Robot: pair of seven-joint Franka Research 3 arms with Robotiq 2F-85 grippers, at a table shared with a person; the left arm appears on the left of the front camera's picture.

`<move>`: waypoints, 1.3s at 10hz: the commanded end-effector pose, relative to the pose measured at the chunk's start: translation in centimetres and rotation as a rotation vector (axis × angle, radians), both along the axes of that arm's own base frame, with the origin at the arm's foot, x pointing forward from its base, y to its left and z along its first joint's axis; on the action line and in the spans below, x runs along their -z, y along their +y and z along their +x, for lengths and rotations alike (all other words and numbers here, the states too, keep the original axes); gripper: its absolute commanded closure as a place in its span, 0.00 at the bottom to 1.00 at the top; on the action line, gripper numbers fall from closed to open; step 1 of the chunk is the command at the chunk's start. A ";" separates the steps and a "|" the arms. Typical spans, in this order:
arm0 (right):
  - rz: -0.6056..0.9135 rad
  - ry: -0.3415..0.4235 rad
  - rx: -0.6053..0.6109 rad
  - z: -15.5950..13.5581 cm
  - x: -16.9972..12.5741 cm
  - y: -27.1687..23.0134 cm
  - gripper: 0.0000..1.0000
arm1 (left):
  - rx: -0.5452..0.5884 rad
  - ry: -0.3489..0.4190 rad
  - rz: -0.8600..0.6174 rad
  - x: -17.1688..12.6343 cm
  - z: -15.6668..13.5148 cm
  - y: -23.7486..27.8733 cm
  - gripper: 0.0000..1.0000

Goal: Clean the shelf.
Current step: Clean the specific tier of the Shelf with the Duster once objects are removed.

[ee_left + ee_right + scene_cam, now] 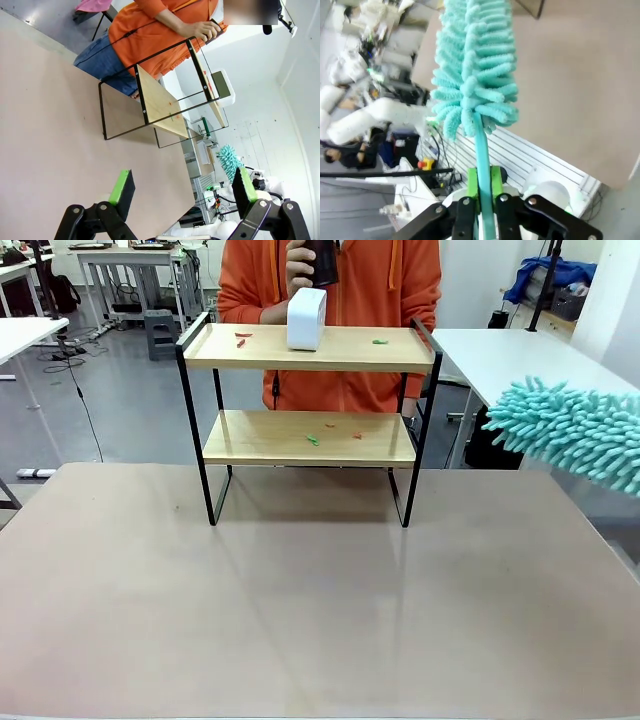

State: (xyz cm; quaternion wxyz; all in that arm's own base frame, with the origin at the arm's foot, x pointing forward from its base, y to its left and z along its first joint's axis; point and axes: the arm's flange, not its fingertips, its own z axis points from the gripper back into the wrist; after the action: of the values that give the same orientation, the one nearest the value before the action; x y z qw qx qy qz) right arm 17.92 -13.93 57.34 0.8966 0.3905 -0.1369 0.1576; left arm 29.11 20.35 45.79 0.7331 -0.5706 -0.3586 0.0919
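The job looks to be at its approach: the right gripper (pixel 483 182) is clenched on the thin handle of a teal microfibre duster (pixel 575 430), whose fluffy head hangs at the right edge of the scene, well apart from the shelf (pixel 260 435). The shelf stands at the far middle of the brown table (pixel 300 620), just in front of a person in orange. Red and green scraps (pixel 312 439) lie on both boards, so no sweeping seems done yet. The left gripper (pixel 182 187) is released, jaws wide, above the table to the shelf's left. Next the duster head must travel left to a board. The white box (pixel 306 318) splits the top board, and black end rails and posts block sideways exits, so brushing toward the near edge suits best. The table nearer than the shelf offers open room.
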 end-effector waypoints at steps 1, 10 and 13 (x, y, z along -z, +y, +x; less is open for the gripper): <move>-0.166 -0.015 -0.127 1.1 -1.0 5.8 0.88 | -0.003 -0.033 -0.005 0.0 0.1 -0.2 0.00; -0.284 -0.225 -0.109 7.5 1.5 20.3 0.88 | -0.003 -0.033 -0.005 0.0 0.1 -0.2 0.00; -0.302 -0.267 -0.028 10.4 2.1 22.7 0.88 | -0.003 -0.033 -0.005 0.0 0.1 -0.2 0.00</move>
State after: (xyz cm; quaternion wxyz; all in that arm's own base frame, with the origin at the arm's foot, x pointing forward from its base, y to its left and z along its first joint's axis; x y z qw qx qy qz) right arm 26.57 7.34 55.92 0.9153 0.2282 -0.2140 0.2536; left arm 29.17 20.35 45.71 0.7336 -0.5700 -0.3588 0.0908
